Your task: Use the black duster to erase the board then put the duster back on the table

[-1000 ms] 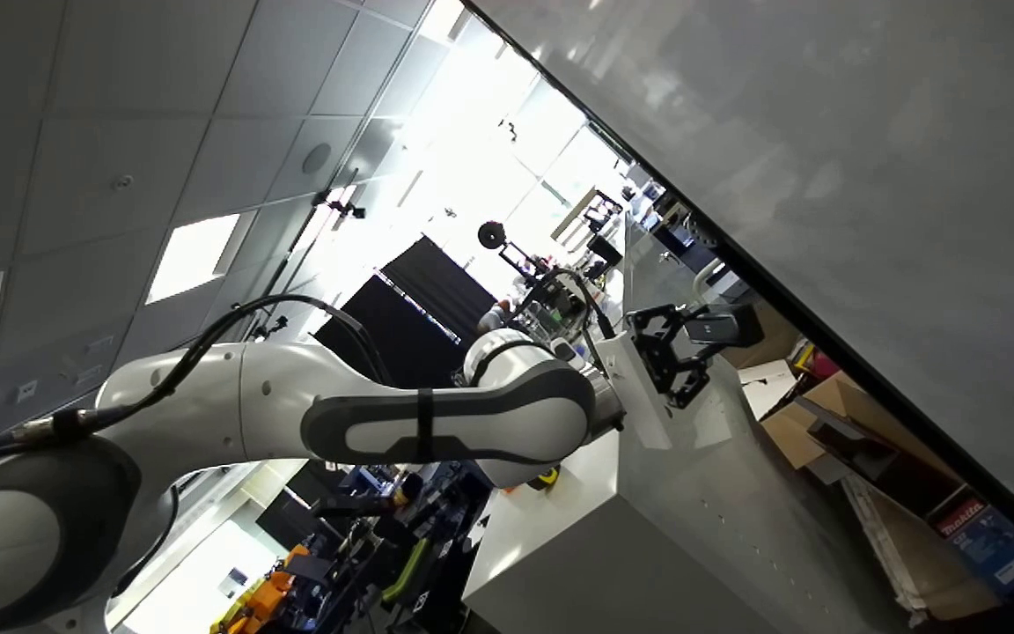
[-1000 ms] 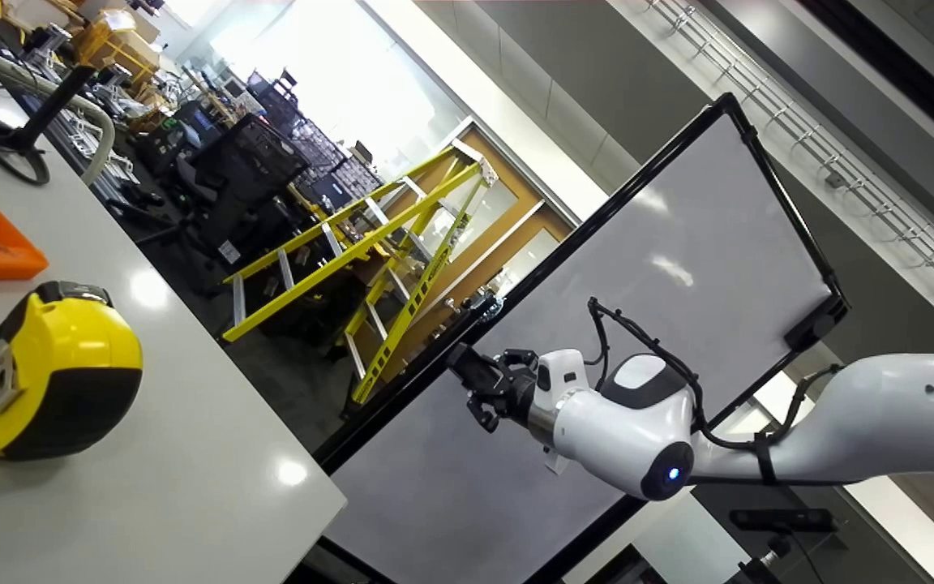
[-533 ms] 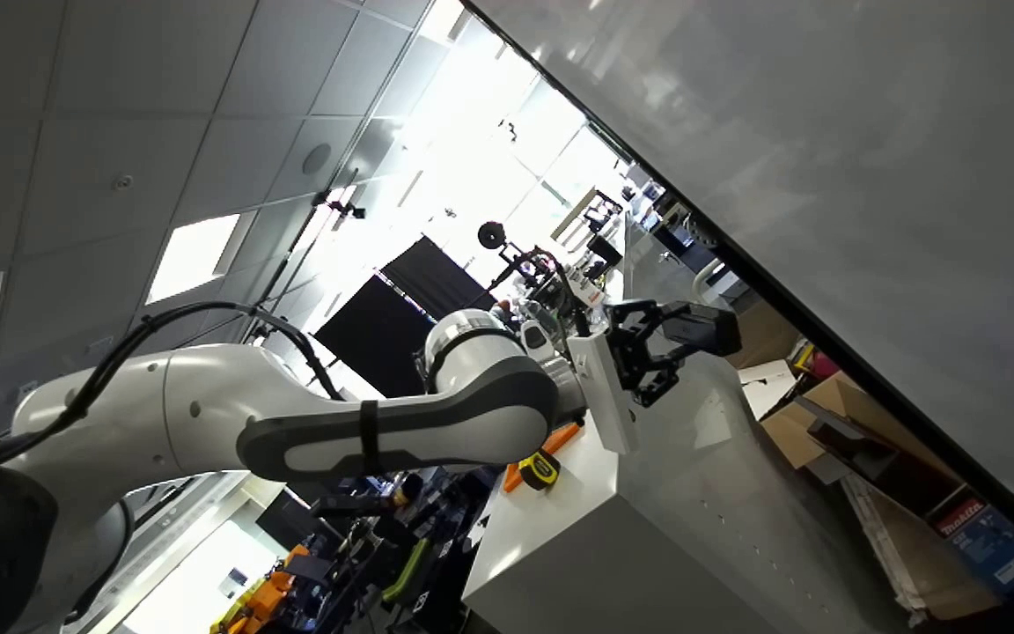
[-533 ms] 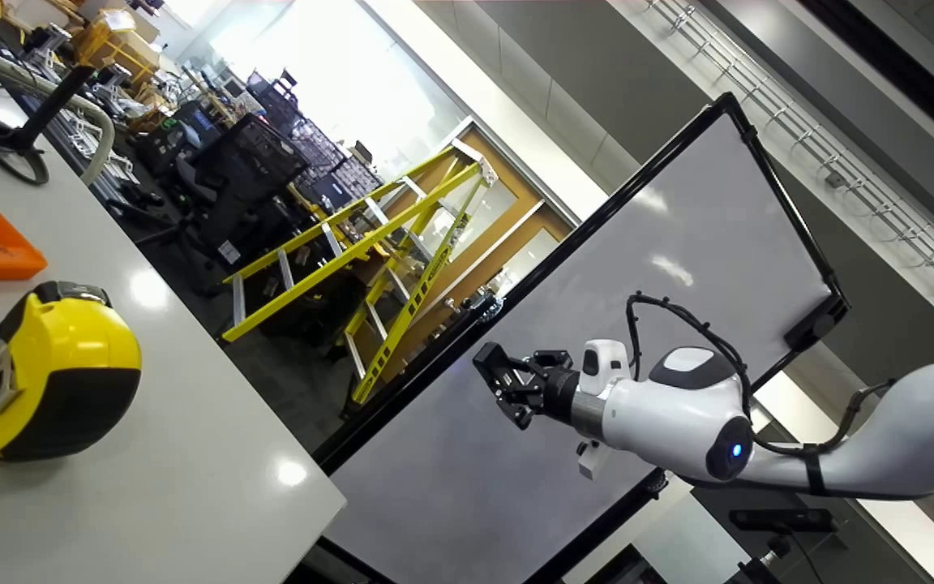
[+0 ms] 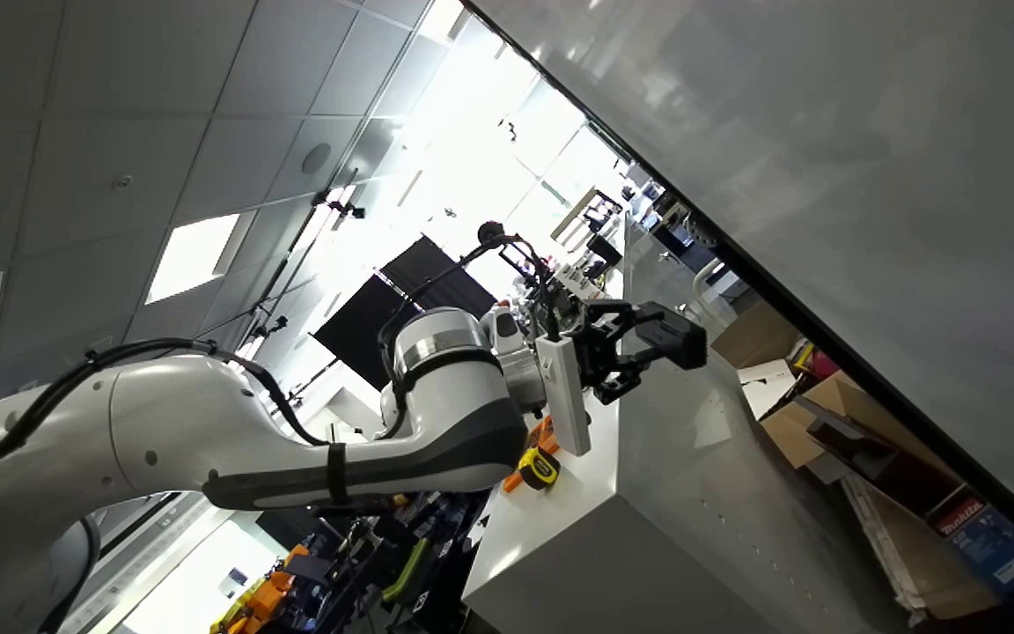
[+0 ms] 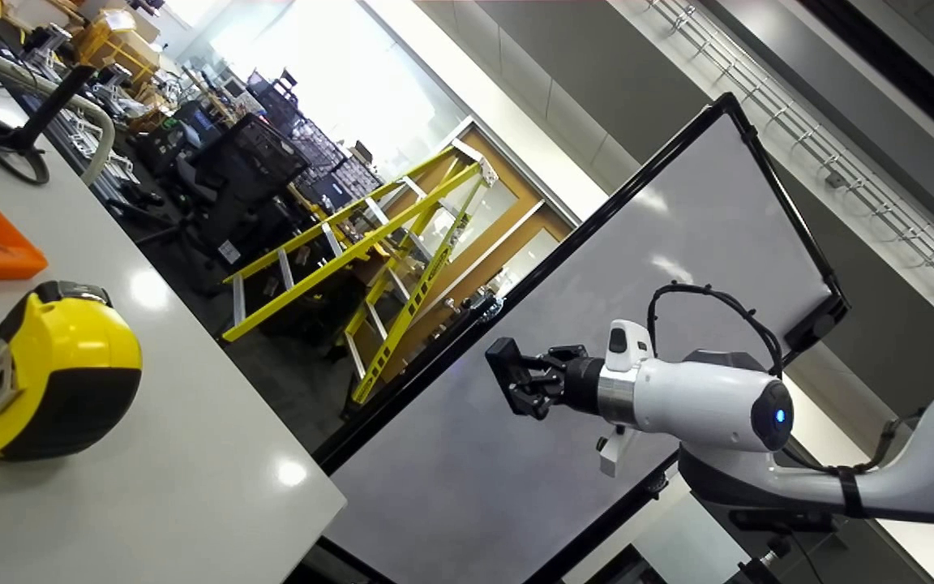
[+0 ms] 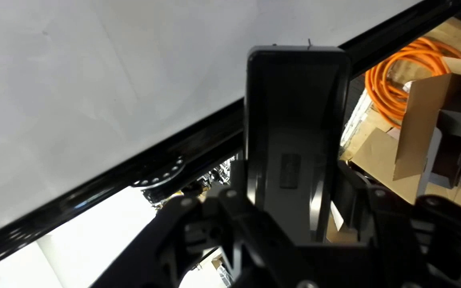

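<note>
Out from the board, gap showing: black duster, long axis vertical in the wrist view, slantwise to the board's dark edge, upper end against its white face. Past that edge, cardboard box and orange coil. Nearer the camera than the board, in an exterior view: table with yellow tape measure. Gripper clamped on the duster's long sides; duster projects beyond the fingers, which partly hide its lower end.
</note>
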Controlling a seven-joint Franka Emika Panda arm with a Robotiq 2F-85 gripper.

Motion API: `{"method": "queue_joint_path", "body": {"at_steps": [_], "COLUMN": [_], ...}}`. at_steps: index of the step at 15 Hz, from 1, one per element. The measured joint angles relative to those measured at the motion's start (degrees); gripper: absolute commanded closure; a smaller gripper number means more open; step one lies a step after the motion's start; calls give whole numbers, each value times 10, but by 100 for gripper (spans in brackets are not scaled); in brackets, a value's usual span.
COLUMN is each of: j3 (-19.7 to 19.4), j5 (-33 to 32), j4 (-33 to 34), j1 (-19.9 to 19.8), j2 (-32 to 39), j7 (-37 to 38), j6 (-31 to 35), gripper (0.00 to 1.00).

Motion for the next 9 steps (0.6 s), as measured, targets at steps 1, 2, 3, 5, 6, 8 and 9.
{"method": "queue_joint_path", "body": {"at_steps": [1, 2, 3, 5, 6, 8, 9], "j3": [-1, -1, -6, -18, -22, -21, -18], "j5": [39, 79, 122, 214, 261, 360, 411], "j4": [-5, -10, -17, -33, -41, -61, -71], "j1": [0, -1, 4, 18, 25, 35, 38], "j2": [0, 0, 0, 0, 0, -1, -1], "j7": [-31, -64, -102, -185, -227, -320, -368], "j6": [8, 17, 23, 29, 29, 29, 29], "gripper": [71, 71, 71, 71, 71, 71, 71]}}
